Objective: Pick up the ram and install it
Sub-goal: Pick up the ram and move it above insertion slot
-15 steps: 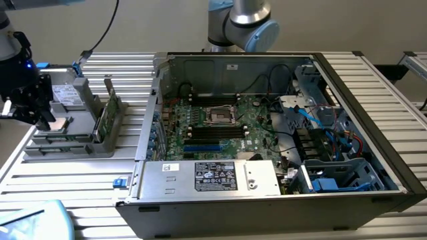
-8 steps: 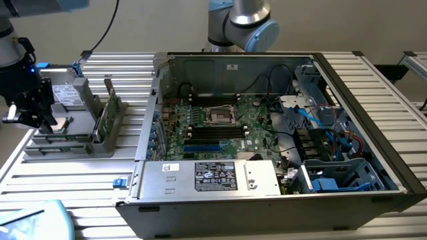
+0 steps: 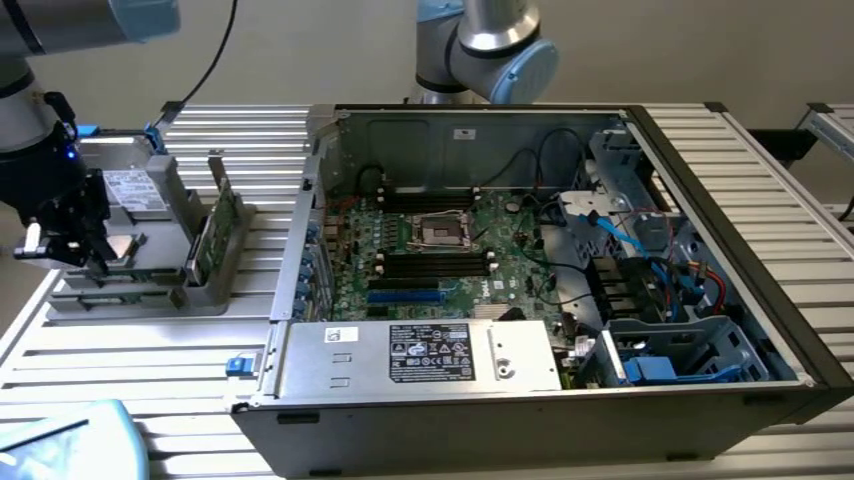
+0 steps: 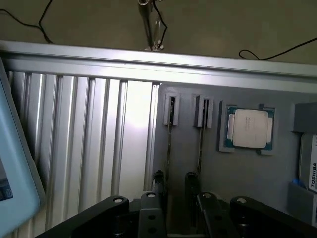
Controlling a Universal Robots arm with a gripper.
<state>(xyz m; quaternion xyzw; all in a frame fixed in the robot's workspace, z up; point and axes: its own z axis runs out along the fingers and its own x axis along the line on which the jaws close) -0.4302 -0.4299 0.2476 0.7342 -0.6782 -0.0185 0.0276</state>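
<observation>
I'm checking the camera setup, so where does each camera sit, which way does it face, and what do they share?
Exterior view: raised, angled down on the open computer case and the grey tray holding the ram; the arm and open jaws hang over that tray.
Wrist view: on the wrist, facing down past the jaws onto the tray, ram edge-on, processor beside.
Both show tray, ram, jaws.

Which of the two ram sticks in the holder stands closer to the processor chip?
The ram stick next to the processor; the other stick stands one slot farther, nearer the ribbed tabletop.
</observation>
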